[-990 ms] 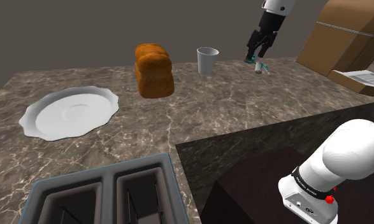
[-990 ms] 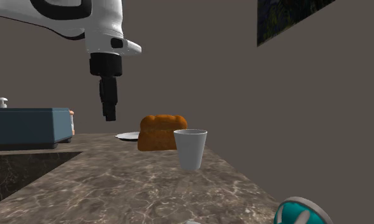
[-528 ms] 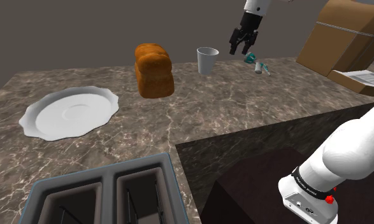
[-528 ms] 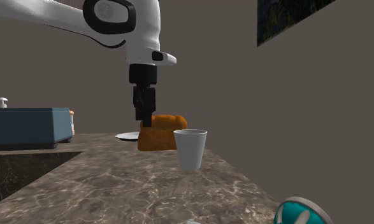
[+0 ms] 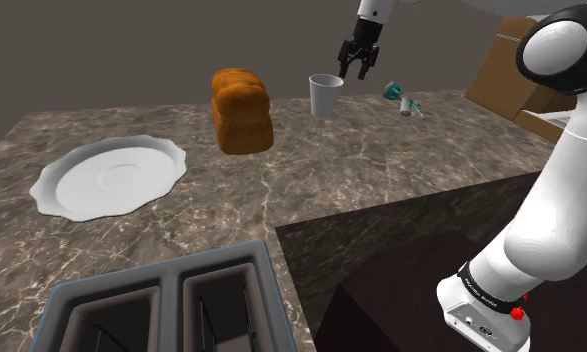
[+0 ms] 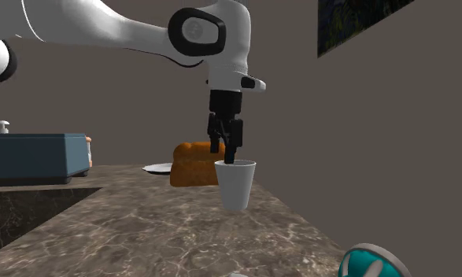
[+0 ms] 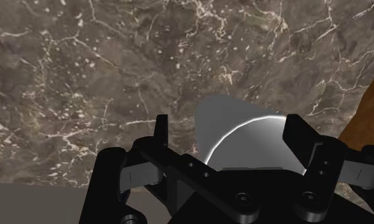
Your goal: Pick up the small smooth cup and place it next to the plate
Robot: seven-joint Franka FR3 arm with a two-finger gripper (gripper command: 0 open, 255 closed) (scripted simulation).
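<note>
Brown marble with pale veins covers the countertop [image 5: 331, 160], its surface glossy and flat. At its far edge stands the small cup [image 5: 326, 95], plain white, smooth-walled and tapering toward its base, upright with its round mouth open. The black gripper [image 5: 356, 70] hangs just above the cup's rim, its 2 fingers spread apart and clasping nothing. In the wrist view the gripper [image 7: 229, 137] has the cup [image 7: 249, 137] below it, closer to 1 finger than the other. In the second exterior view the gripper [image 6: 225, 153] has its tips level with the lip of the cup [image 6: 235, 185].

Toward the shoulder view's left of the cup sits a rounded, crusty orange-brown bread loaf [image 5: 241, 110]. Farther left and nearer lies the white plate [image 5: 51, 185], shallow with a wavy rim, well apart from the cup. A blue-grey toaster [image 5: 176, 270] with 2 slots occupies the near edge. To the shoulder view's right of the cup lies a small teal object [image 5: 399, 97], and beyond it cardboard boxes [image 5: 501, 80].
</note>
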